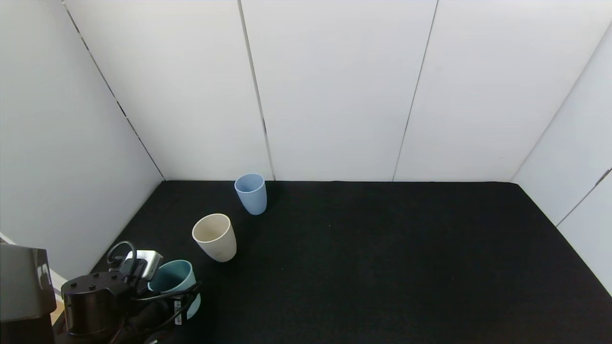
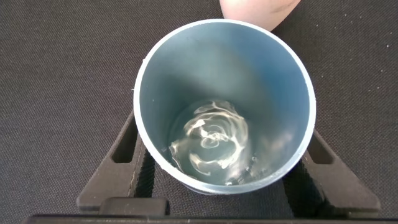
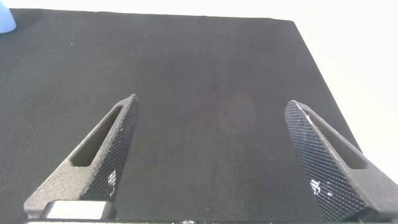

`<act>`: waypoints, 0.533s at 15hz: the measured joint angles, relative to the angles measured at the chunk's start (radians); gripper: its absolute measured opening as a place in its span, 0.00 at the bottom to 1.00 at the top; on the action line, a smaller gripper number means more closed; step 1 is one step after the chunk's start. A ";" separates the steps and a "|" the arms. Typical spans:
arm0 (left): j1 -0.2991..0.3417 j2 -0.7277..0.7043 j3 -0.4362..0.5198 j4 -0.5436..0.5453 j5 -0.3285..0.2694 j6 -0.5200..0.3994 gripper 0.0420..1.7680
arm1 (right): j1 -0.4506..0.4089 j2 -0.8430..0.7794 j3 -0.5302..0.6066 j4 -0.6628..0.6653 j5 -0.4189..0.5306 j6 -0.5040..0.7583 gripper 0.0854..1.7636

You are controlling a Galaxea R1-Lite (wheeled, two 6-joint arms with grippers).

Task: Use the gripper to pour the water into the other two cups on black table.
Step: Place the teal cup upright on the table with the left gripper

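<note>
My left gripper (image 1: 178, 297) is at the near left of the black table (image 1: 382, 248), shut on a pale teal tumbler (image 1: 173, 283) that stands upright. In the left wrist view the gripper (image 2: 224, 127) has a finger on each side of the tumbler (image 2: 224, 74), which holds a little rippling water (image 2: 211, 143). The beige cup (image 1: 214, 237) stands just beyond it, and its base shows in the left wrist view (image 2: 258, 9). The light blue cup (image 1: 251, 193) stands farther back near the wall. My right gripper (image 3: 211, 101) is open and empty over bare cloth, out of the head view.
White wall panels (image 1: 334, 91) close the table at the back and both sides. The light blue cup's edge shows at a corner of the right wrist view (image 3: 6, 18). The table's edge (image 3: 298, 28) meets the white wall there.
</note>
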 joint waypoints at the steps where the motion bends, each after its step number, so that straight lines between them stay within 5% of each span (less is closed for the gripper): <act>1: -0.001 0.004 0.000 -0.002 0.000 0.000 0.64 | 0.000 0.000 0.000 0.000 0.000 0.000 0.97; 8: 0.000 0.010 0.000 -0.010 -0.001 0.000 0.64 | 0.000 0.000 0.000 0.000 0.000 0.000 0.97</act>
